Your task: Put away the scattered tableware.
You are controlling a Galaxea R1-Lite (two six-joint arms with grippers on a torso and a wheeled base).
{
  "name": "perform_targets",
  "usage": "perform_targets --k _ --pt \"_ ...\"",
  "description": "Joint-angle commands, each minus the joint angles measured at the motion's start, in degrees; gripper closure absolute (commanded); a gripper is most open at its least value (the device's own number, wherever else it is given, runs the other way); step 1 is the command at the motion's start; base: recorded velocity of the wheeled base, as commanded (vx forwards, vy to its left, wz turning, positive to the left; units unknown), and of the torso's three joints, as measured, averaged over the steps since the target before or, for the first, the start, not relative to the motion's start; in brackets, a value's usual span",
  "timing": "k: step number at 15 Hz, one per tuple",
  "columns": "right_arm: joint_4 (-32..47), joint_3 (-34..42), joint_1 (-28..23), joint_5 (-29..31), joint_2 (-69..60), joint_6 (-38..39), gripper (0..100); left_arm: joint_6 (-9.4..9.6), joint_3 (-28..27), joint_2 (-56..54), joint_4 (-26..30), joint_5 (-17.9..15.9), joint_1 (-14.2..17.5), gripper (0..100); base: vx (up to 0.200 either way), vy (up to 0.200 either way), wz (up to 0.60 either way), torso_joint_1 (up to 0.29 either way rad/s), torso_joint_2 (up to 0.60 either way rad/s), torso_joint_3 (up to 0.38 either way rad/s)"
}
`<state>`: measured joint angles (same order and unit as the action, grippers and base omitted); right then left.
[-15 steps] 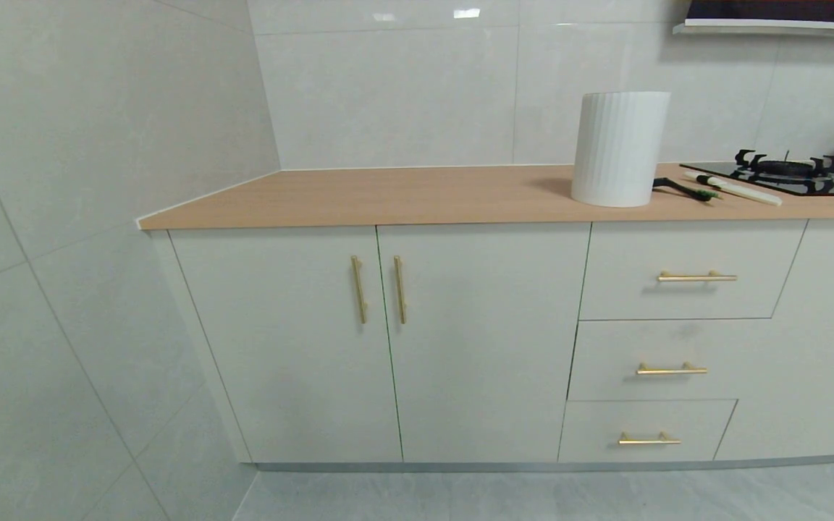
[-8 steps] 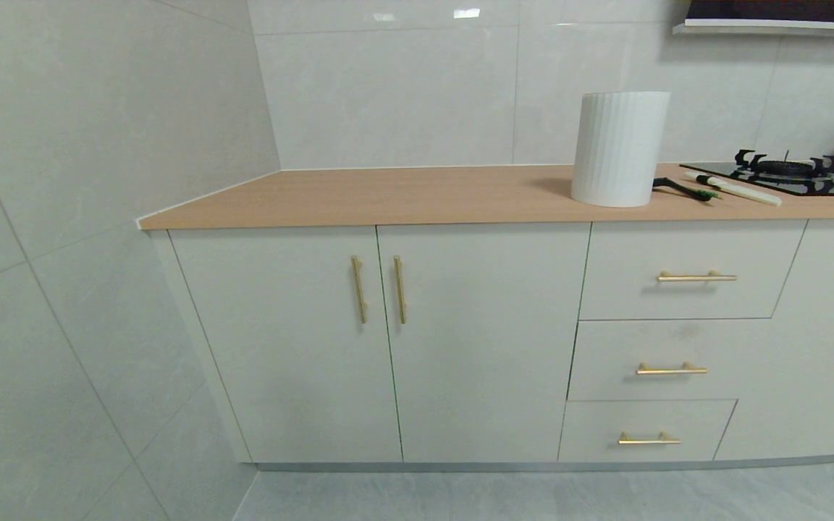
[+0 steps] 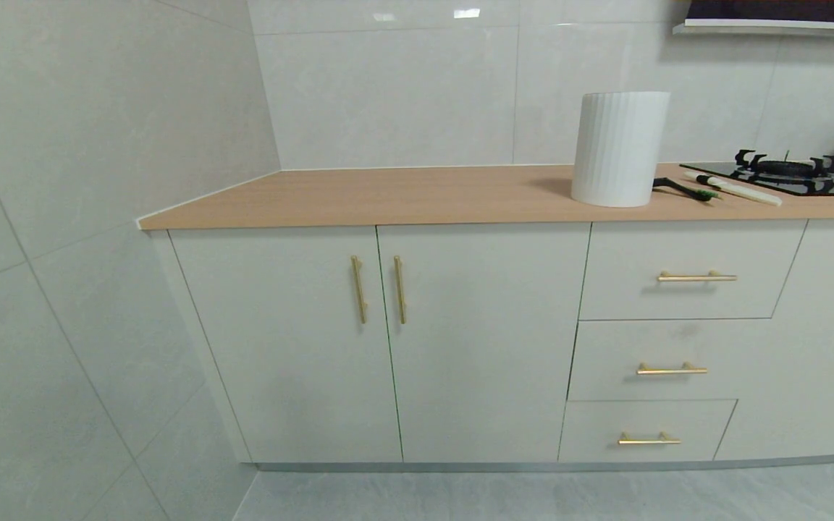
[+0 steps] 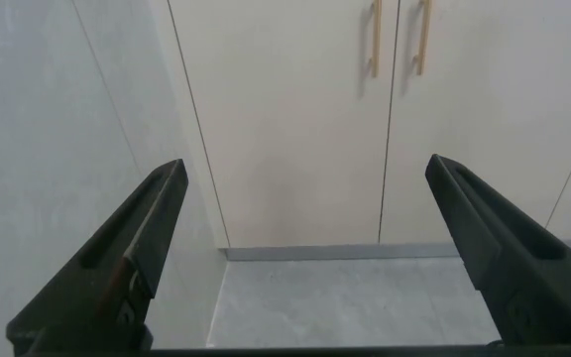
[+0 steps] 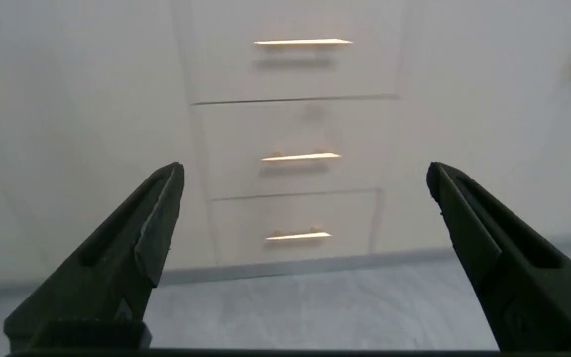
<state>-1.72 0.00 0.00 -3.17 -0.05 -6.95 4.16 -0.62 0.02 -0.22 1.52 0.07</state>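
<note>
Left wrist view: left gripper [image 4: 305, 167] spread wide with nothing between its fingers, hanging low in front of the double cabinet doors [image 4: 295, 109], floor [image 4: 345, 297] below. Right wrist view: right gripper [image 5: 305, 169] also wide apart and empty, facing the stack of three drawers [image 5: 295, 129], down near floor level. Both are well apart from anything to grasp.

Outward, head view: wooden counter [image 3: 402, 195] runs above the doors and drawers. White ribbed container [image 3: 620, 148] stands upright on it, toward the right. Task's things: a dark-handled green utensil [image 3: 685, 189] lies just right of the container, one end at its base; can't tell if touching. A pale long utensil [image 3: 739, 191] lies beside it, farther right, along the near edge of the black hob [image 3: 793, 177]. Both lie flat on the counter.

Change: none. Head view matches across the last second, with the same framing and the container and both utensils in the same spots.

Judgement: nothing put away yet, so this looks like an idle beat before the approach. The tableware sits up on the counter at the far right, well above and away from both grippers. The next move probably calls for going rightward and raising an arm, likely the right. The container looks the likely home for the utensils, but a drawer is possible too; can't tell.
</note>
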Motion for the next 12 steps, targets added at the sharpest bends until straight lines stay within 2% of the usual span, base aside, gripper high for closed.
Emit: perform_targets --k 1,4,8,9,10,12 --pt "1.1 0.0 0.0 -2.3 0.0 -1.9 0 -0.03 0.0 0.0 0.0 0.1 0.0 0 0.000 0.000 0.00 0.000 0.00 0.000" --pt "1.5 0.0 0.0 2.4 0.1 6.2 0 -0.11 0.0 0.0 0.0 0.0 0.0 0 0.000 0.000 0.00 0.000 0.00 0.000" --pt "1.5 0.0 0.0 2.5 0.1 6.1 0 -0.47 0.0 0.0 0.0 -0.4 0.0 0 0.000 0.000 0.00 0.000 0.00 0.000" --pt "1.5 0.0 0.0 2.6 0.1 6.2 0 -0.73 0.5 0.0 0.4 -1.3 0.0 0 0.000 0.000 0.00 0.000 0.00 0.000" --pt "1.5 0.0 0.0 2.6 0.1 6.2 0 -1.78 0.6 0.0 0.3 -1.7 0.0 0 0.000 0.000 0.00 0.000 0.00 0.000" --pt "1.5 0.0 0.0 2.6 0.1 6.3 0 -2.14 0.6 0.0 0.3 -1.7 0.0 0 0.000 0.000 0.00 0.000 0.00 0.000"
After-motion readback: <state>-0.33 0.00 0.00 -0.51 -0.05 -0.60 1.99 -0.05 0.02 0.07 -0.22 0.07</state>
